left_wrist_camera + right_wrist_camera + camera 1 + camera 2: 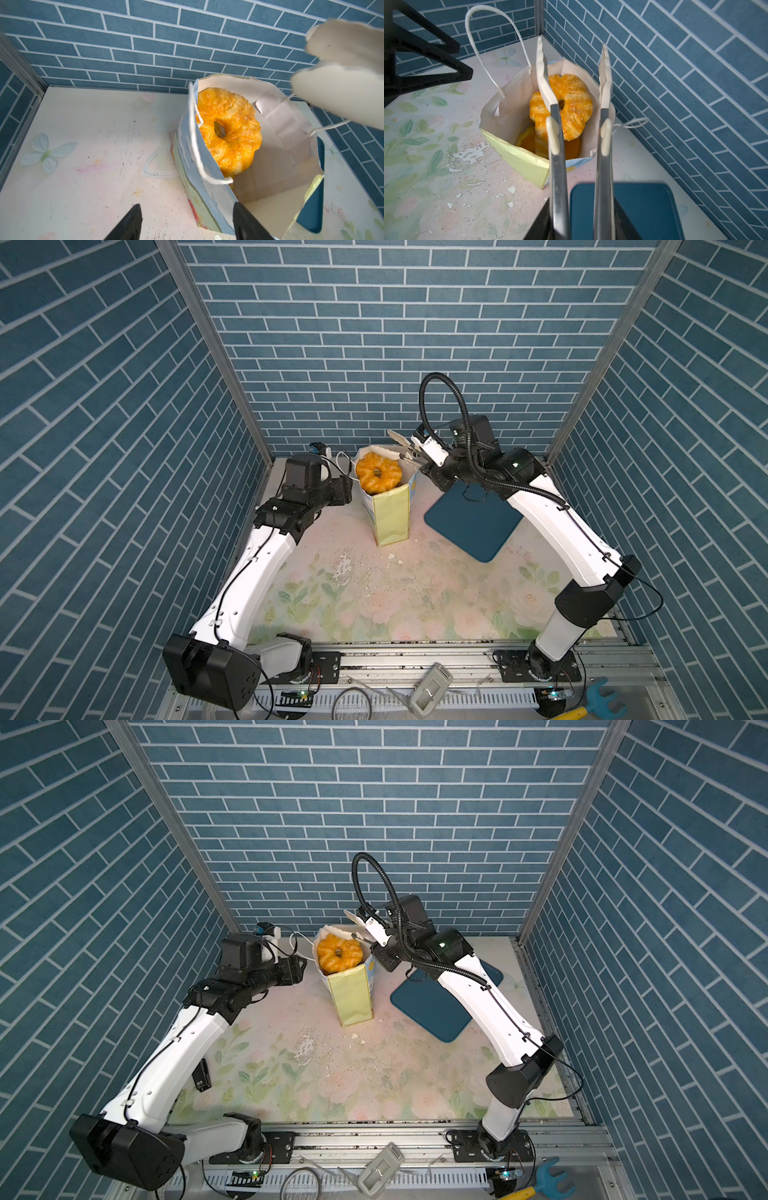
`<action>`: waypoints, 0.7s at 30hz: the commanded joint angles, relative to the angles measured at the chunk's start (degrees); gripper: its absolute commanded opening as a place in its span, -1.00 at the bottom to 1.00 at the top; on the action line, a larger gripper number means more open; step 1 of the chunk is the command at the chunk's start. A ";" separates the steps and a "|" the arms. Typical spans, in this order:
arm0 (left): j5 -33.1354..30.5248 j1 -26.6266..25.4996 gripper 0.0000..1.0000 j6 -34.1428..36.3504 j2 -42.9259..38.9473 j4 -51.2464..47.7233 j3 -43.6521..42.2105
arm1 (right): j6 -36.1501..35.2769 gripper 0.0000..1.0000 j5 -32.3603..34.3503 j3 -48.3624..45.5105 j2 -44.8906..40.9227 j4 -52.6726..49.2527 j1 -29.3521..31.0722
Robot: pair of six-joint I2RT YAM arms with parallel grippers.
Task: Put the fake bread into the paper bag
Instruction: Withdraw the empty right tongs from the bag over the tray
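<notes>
The bag stands upright near the back edge of the bench, about midway along it. The tray lies just beside it, toward the back right corner. A ring of bread lies tilted at the top of the bag, its upper edge about level with the rim, resting on further pieces below. No bread shows outside the bag, though the right arm hides part of the tray. The ring is glossy golden-orange and ridged like a braid, with a small central hole and a few pale flecks.

The right gripper clamps a pair of tongs. The tong arms stand apart and empty, their white tips above the bag's mouth. The left gripper stands open and holds nothing. Its jaws are in free air beside the bag's blue side wall.

Likely hazards:
(a) The ring rides high and leans, so a knock to the light bag could tip it over the rim.
(b) One cord handle stands up from the rim. A tong tip catching it on the way out could pull the bag over.
(c) If the left jaws move sideways into the wall, they could drag or crumple the bag.
</notes>
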 commanded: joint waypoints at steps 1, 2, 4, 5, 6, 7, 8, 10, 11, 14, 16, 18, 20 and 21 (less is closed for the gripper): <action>-1.15 1.07 0.42 1.49 -1.35 -0.89 1.61 | 1.28 -0.21 4.46 -3.70 -6.84 3.38 -1.32; -0.90 1.54 0.42 1.46 -1.47 -0.91 1.67 | 1.84 -0.21 5.46 -5.40 -8.19 4.10 -1.87; -0.45 2.08 0.42 1.50 -1.57 -0.93 1.63 | 3.41 -0.20 6.86 -8.99 -11.15 4.85 -3.40; -0.34 2.18 0.42 1.39 -1.62 -1.00 1.65 | 4.17 -0.20 7.51 -10.23 -12.26 4.70 -4.03; -0.20 2.20 0.42 1.32 -1.70 -1.02 1.57 | 5.35 -0.20 8.85 -11.79 -13.52 4.67 -4.62; 0.25 2.19 0.42 1.14 -1.72 -0.94 1.38 | 6.37 -0.20 9.94 -13.46 -14.88 4.82 -5.26; 0.51 2.22 0.42 1.05 -1.71 -0.85 1.19 | 7.31 -0.20 10.71 -15.01 -15.95 4.94 -5.73; 0.65 2.25 0.42 0.88 -1.56 -0.76 0.69 | 10.05 -0.19 11.84 -18.51 -17.78 5.15 -7.33; 0.73 2.18 0.42 0.82 -1.54 -0.76 0.59 | 11.10 -0.19 11.99 -19.88 -18.38 5.14 -8.13; 0.84 2.19 0.42 0.89 -1.25 -0.76 0.79 | 13.18 -0.18 13.81 -24.21 -18.27 4.95 -9.57; 0.66 2.18 0.42 0.96 -1.17 -0.85 1.14 | 14.04 -0.18 15.64 -26.45 -16.91 5.04 -9.61; 0.69 2.18 0.42 0.87 -1.41 -0.52 1.03 | 15.29 -0.18 15.82 -28.83 -15.65 6.37 -9.67; 0.56 2.18 0.42 0.87 -1.47 -0.64 1.04 | 16.96 -0.18 15.14 -30.79 -14.26 8.32 -9.80; 0.48 2.20 0.42 0.92 -1.52 -0.91 1.04 | 17.83 -0.18 14.18 -31.71 -13.37 9.36 -9.78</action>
